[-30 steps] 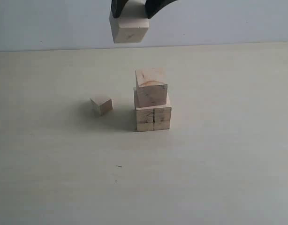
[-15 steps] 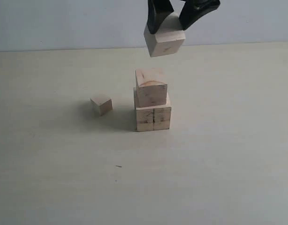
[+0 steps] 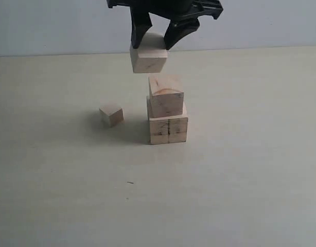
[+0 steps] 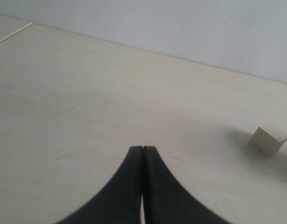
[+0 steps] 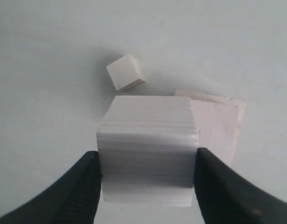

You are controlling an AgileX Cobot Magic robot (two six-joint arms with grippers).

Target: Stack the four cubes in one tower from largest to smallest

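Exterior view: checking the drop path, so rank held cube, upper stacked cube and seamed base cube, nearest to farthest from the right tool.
1. Held cube, gripped in the right tool.
2. Upper stacked cube, just below, atop the base.
3. Seamed base cube, lowest, on the table.

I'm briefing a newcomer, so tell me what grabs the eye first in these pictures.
The right gripper hangs in mid-air clamping a pale wooden cube just above, slightly left of, a two-cube stack in the middle of the table. The smallest cube sits alone on the table, left of that stack.
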